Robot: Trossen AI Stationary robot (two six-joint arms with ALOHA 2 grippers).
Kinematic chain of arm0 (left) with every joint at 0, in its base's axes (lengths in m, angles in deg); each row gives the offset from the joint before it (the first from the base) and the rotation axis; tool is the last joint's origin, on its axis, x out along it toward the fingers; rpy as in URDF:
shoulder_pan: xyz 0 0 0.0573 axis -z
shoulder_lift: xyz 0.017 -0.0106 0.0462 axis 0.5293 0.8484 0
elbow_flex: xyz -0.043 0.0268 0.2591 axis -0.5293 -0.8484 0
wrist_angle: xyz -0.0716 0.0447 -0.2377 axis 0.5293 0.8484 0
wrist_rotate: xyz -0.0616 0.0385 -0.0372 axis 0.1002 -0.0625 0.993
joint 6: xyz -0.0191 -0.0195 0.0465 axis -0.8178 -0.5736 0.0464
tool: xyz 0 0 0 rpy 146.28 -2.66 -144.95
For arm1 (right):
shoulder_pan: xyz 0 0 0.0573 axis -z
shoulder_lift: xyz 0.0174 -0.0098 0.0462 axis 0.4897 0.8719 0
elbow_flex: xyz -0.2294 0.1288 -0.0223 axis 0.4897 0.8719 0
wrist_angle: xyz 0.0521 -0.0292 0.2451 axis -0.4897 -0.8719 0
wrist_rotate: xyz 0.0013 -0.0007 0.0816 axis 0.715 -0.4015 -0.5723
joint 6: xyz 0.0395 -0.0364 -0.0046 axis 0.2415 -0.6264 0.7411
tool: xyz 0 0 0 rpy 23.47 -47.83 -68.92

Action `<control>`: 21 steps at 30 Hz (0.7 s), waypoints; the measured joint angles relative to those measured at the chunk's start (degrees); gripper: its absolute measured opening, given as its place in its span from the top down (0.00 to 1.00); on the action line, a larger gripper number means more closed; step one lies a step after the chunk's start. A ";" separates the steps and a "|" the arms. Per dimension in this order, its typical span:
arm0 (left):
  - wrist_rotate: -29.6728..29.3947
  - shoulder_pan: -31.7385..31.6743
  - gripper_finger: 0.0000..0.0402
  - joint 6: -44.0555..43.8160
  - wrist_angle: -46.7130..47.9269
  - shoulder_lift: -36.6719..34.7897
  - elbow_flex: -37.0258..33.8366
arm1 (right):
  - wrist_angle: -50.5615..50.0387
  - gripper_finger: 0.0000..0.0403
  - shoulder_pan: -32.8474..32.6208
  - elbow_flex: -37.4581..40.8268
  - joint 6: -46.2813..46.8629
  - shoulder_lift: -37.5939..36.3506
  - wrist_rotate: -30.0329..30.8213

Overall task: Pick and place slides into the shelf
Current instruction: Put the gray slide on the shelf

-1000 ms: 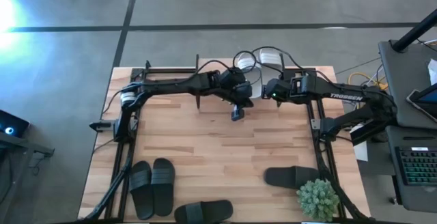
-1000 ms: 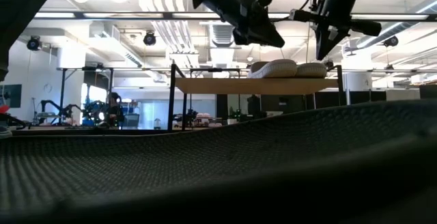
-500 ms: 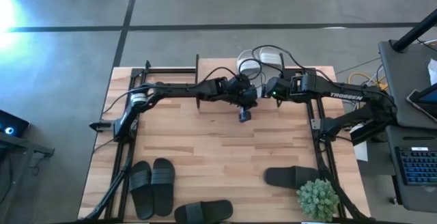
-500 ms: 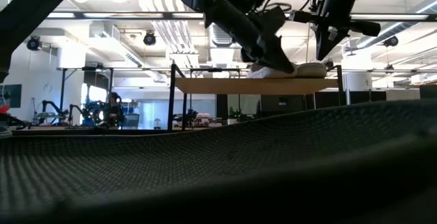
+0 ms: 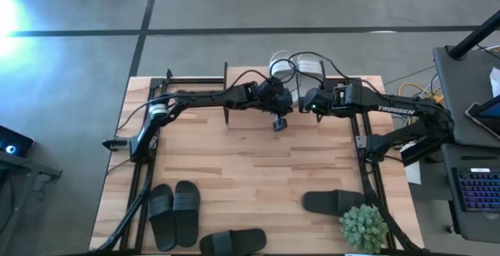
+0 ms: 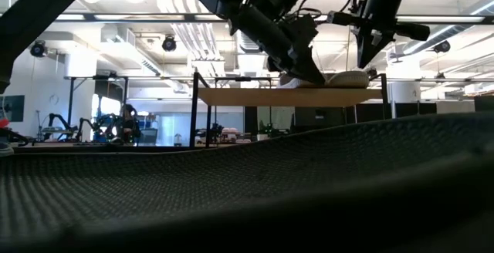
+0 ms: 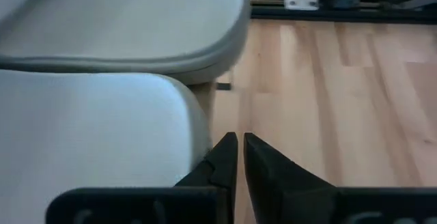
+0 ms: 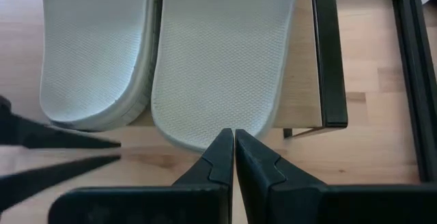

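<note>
Since half a second ago, my left gripper (image 5: 279,122) draws back slightly toward the shelf's front edge; one second ago it sat further left and clear of the white slides.

Left gripper: reaches from the left across the far side of the surface (image 5: 250,178), tip just in front of the shelf (image 6: 285,96). Jaws pressed together, holding nothing, as my left wrist view shows (image 7: 237,157). In the low view it hangs at the shelf's top plank beside the white pair (image 6: 307,66).

Right gripper: comes in from the right, close beside the left one at the shelf (image 5: 310,100). Jaws pressed together, empty (image 8: 233,147), tip at the heel end of one white slide.

White slides: two, side by side on the shelf's top plank, soles flat. Right wrist view shows both, the left white slide (image 8: 95,53) and the right white slide (image 8: 225,53), touching along their long edges. Their heels overhang the plank's front edge.

Black slides: four, all on the surface, well apart from the shelf. A pair of black slides lies side by side at the near left (image 5: 175,213); one black slide lies crosswise at the near edge (image 5: 233,242); another black slide lies at the near right (image 5: 332,202), just beside the potted plant (image 5: 363,228).

Shelf: stands at the far middle of the surface, black legs visible in the low view.
</note>
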 joint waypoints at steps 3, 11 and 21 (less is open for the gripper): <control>6.04 0.72 0.97 -1.73 0.31 -1.11 -0.02 | 0.00 0.98 0.00 0.00 -0.97 -0.25 -0.02; 2.37 1.91 0.97 -5.43 8.82 -8.57 -0.04 | -0.30 0.98 0.00 0.00 -1.44 -3.38 -0.02; -12.06 -10.41 0.97 -9.23 10.16 -11.97 -0.87 | -0.50 0.98 0.02 0.12 -1.66 -7.84 2.20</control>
